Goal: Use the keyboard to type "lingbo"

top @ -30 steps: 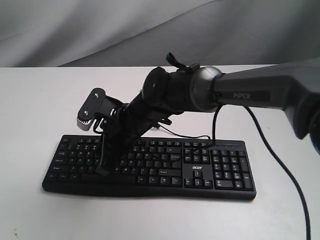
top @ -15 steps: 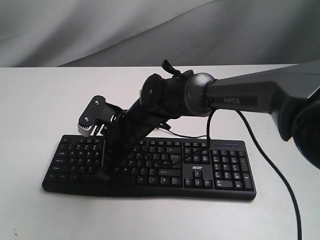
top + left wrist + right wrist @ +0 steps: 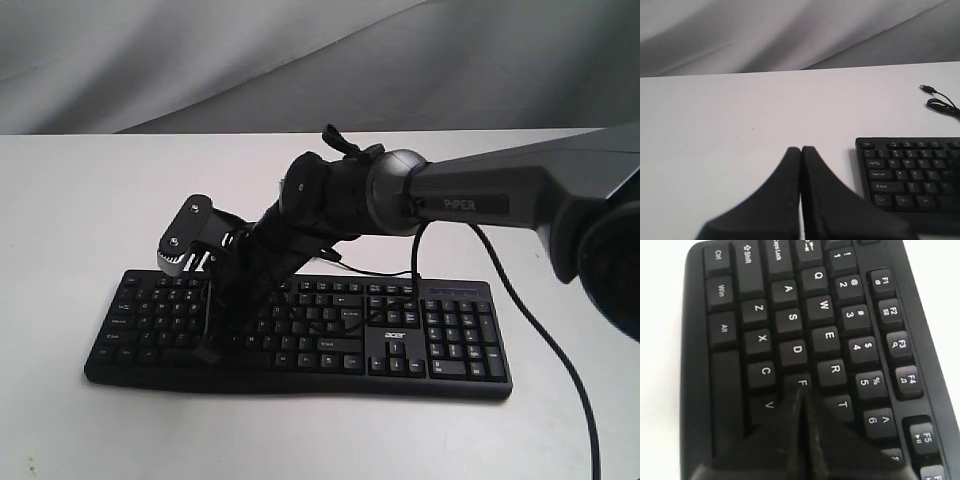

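Two pinched-shut, empty grippers: right gripper [image 3: 801,405] points its tip at the keyboard [image 3: 790,320] by the F key, left gripper [image 3: 801,155] hovers off the keyboard's Ctrl end.
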Robot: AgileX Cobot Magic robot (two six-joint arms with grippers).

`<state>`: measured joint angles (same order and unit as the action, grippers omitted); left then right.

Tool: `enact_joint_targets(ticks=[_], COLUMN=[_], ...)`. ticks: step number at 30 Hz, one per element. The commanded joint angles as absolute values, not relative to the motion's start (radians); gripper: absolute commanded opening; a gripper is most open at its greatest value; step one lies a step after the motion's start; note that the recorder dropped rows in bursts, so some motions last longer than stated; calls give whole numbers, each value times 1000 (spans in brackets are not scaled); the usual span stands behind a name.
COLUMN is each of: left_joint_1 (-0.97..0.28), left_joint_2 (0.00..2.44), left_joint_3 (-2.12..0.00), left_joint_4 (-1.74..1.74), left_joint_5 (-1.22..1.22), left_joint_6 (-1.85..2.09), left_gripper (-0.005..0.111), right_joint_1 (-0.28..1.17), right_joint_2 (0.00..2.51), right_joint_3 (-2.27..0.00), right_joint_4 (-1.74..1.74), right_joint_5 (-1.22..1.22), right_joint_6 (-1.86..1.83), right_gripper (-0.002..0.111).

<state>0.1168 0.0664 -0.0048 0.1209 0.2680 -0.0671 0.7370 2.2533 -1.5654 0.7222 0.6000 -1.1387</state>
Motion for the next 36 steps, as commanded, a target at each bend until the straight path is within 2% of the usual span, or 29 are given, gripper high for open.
enact_joint_targets(ticks=[1, 36], left_joint_1=[116, 116], left_joint_2=[73, 73], left_joint_3=[0, 0], left_joint_4=[117, 117], left_joint_5=[262, 262], left_joint_6=[-69, -69], left_gripper=[1, 1], right_joint_1=[738, 738], right_joint_2=[2209, 2244], right_joint_3=[-1568, -1532], right_joint_4=[697, 729], right_joint_5=[627, 664], right_joint_6=[-1131, -1115], right_gripper=[0, 0])
